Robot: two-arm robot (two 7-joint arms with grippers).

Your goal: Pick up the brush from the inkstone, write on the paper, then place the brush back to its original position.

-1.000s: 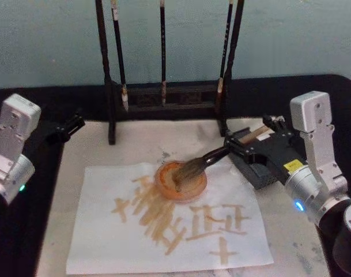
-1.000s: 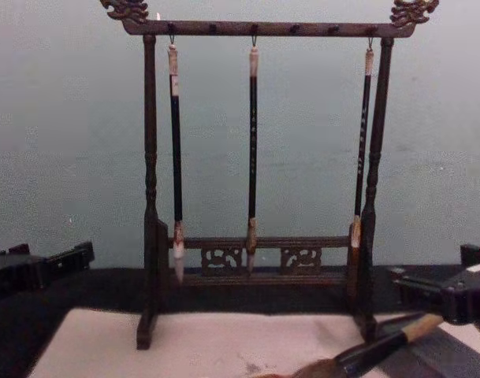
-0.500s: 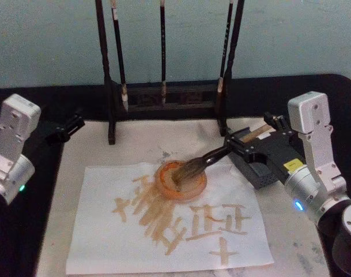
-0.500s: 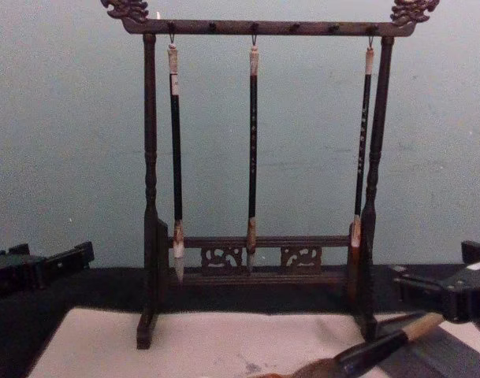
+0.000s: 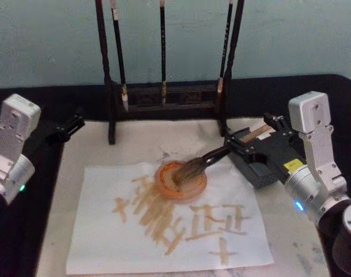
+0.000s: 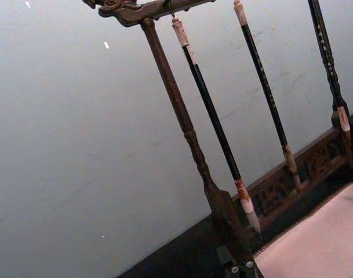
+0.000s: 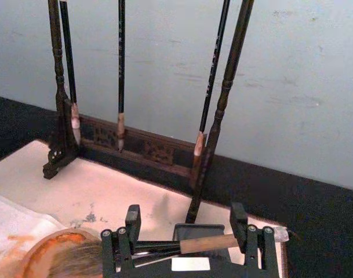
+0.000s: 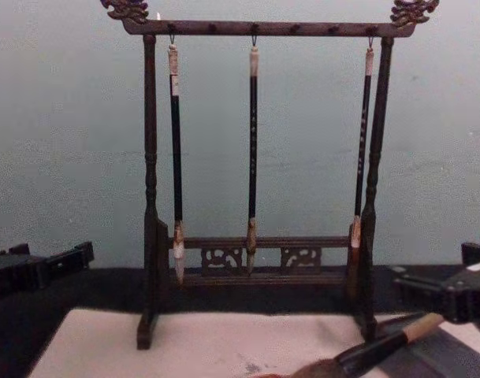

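The thick calligraphy brush with black lower and tan upper shaft (image 5: 221,153) lies slanted, its brown bristles in a shallow orange dish (image 5: 181,180) on the off-white paper sheet (image 5: 106,231). The right gripper (image 5: 244,144) is open around its shaft, over the dark grey rectangular inkstone (image 5: 261,173). The left gripper (image 5: 68,126) is parked at the table's left edge; its jaws are open.

1. The brush (image 5: 212,157) has a glossy black lower shaft, a matt tan wooden upper shaft and coarse, bushy brown bristles.
2. The paper (image 5: 106,242) is matt and off-white, its strokes a dull tan stain.
3. The dish (image 5: 166,187) under the bristles looks smooth and glazed orange.
4. The rack (image 8: 150,197) is dark carved wood with a low sheen.
5. The right tool (image 5: 253,151) is matt black plastic or metal; the arm casing (image 5: 310,124) above it is smooth white plastic.
6. The counter (image 5: 94,147) carries a pale felt-like mat.
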